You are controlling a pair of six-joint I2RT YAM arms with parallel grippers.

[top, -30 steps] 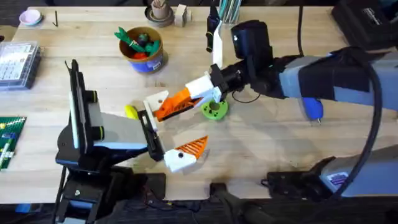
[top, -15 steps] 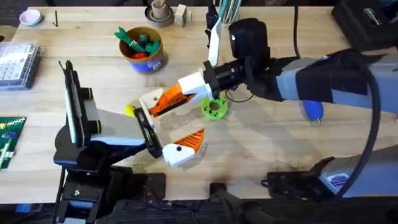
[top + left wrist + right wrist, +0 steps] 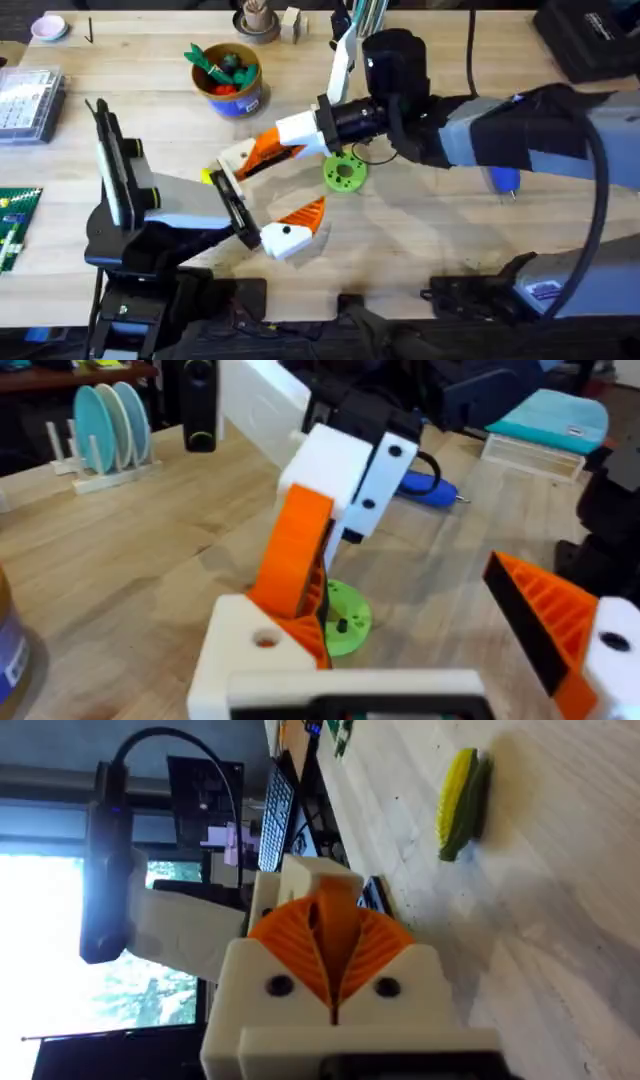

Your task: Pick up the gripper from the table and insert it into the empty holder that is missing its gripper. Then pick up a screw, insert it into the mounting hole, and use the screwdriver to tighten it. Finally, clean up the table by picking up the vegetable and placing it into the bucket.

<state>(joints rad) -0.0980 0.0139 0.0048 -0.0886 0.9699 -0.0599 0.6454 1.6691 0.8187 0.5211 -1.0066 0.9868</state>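
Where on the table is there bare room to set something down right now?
Bare wood lies on the table between the green disc and the screwdriver, and between the bucket and the clear box. It is crowded mid-table, where the right gripper meets the left gripper beside the vegetable.

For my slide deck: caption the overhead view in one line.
Right gripper presses an orange fingertip onto the left gripper's bare white holder, beside the green disc.

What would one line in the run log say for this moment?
right gripper: shut on orange tip | at: white holder on left gripper | screwdriver: on table | vegetable: not in bucket
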